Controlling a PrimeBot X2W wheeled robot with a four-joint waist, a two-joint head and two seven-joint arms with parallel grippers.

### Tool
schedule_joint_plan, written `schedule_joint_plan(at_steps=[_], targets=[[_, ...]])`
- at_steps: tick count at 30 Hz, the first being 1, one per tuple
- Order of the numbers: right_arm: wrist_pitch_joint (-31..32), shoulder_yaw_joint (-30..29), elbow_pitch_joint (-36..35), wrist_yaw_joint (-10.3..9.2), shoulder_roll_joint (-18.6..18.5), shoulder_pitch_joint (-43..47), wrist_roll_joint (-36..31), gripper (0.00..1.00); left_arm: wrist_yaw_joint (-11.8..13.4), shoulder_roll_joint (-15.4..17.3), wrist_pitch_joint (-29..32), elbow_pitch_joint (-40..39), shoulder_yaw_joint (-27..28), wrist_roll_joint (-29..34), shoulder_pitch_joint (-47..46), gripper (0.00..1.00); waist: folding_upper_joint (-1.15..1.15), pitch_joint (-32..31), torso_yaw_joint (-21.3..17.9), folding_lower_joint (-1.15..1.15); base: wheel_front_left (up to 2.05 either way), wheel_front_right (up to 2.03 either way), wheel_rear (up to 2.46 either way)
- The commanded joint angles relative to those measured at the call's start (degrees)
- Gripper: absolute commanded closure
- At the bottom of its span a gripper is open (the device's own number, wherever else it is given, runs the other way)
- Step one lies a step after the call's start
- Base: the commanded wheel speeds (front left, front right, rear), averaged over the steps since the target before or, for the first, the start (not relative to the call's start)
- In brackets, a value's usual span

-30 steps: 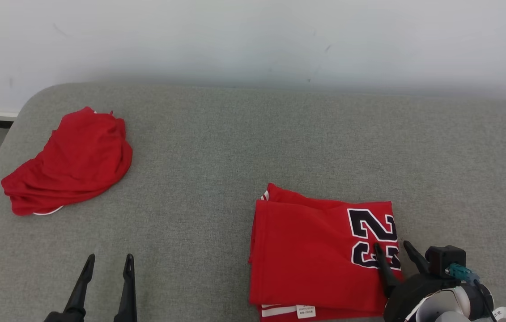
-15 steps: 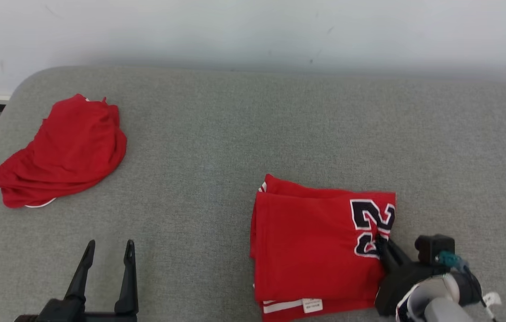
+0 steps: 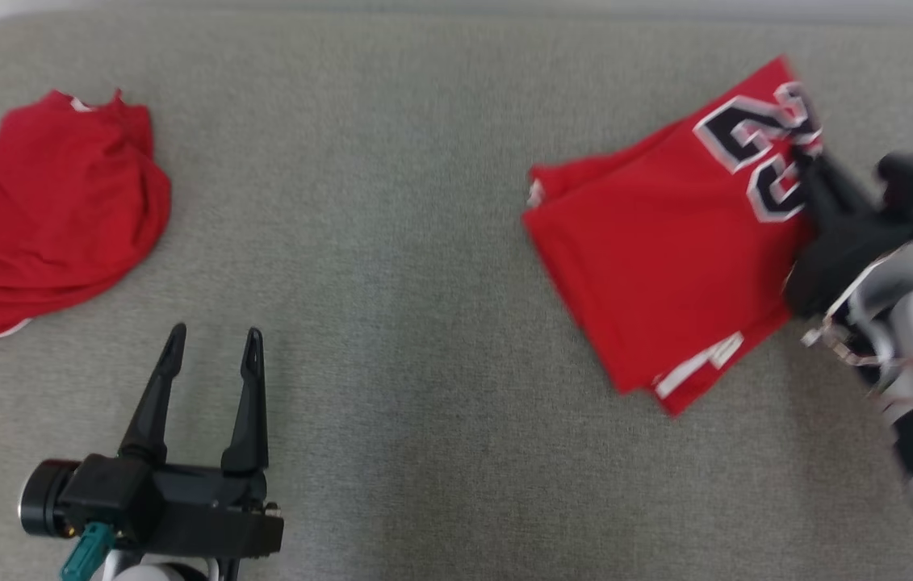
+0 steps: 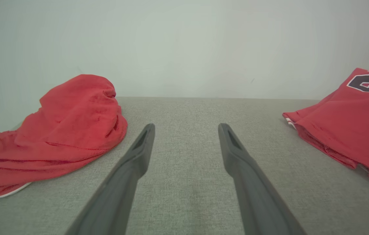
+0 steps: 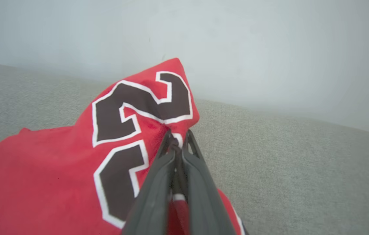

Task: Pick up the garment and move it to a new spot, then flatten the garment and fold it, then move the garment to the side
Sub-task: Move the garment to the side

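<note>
**Jersey** (image 3: 666, 242): red knit, folded in several layers into a rough rectangle. It has white stripe trim at the end farthest from the right gripper (image 3: 807, 160). The dark numerals have white outlines. A "2" reads plainly in the right wrist view, and a second numeral below it is partly hidden by the fingers. The jersey sits skewed in the head view, which is motion-blurred there. The numbered corner peaks upward at the fingertips and the rest trails away to that gripper's left. It cannot be told whether the striped end touches the pad (image 3: 391, 242).

**Right gripper**: both fingers are pressed together on the jersey's edge just beside the numerals. Red fabric is pinched between them and bunches at the tips.

**Left gripper** (image 3: 214, 333): the fingers are spread in a V with nothing between them, above bare pad. It is well apart from both garments.

**Cloth** (image 3: 52, 218): a second red garment, crumpled into a soft rounded heap with a sliver of white trim at its near edge. It lies ahead and to the left of the left gripper, and the jersey is far to that gripper's right.

**Pad**: grey woven upholstery with a coarse, even texture and a rounded corner beyond the cloth.

**Wall** (image 4: 184, 49): pale and plain, beyond the pad ahead of both grippers.
</note>
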Motion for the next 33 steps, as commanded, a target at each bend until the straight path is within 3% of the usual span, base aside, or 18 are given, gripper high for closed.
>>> schedule_joint_plan(at_steps=[1,6,12,19,33], targets=[[0.51,-0.1,-0.75,-0.16,-1.92,-2.44,-0.39,1.0,0.1,0.62,-0.17,-0.52,-0.39,-0.23,-1.6,0.0,-0.01,6.46,-1.5,-0.01,0.0,0.0,0.0],[2.1,-0.86,-3.14,-0.17,-8.2,-6.51,-0.17,1.0,0.1,1.72,-0.17,-2.07,-0.74,-0.58,-3.71,0.0,-0.01,10.64,-3.46,-0.01,0.0,0.0,0.0],[4.4,-2.16,-7.64,-0.17,-14.96,-8.58,0.27,1.0,0.1,4.76,-0.16,-4.66,0.28,0.15,-3.02,0.0,-0.01,14.5,-8.88,-0.01,0.0,0.0,0.0],[6.59,-2.88,-10.92,-0.17,-19.51,-9.59,1.15,1.0,0.11,7.46,-0.17,-6.93,1.25,0.55,-2.05,0.0,-0.01,16.1,-13.47,-0.01,0.0,0.0,0.0],[9.84,-1.4,-12.33,-0.16,-26.87,-14.2,1.35,1.0,0.1,9.15,-0.15,-9.15,1.19,0.06,-2.9,0.0,-0.01,18.97,-15.02,-0.01,0.0,0.0,0.0]])
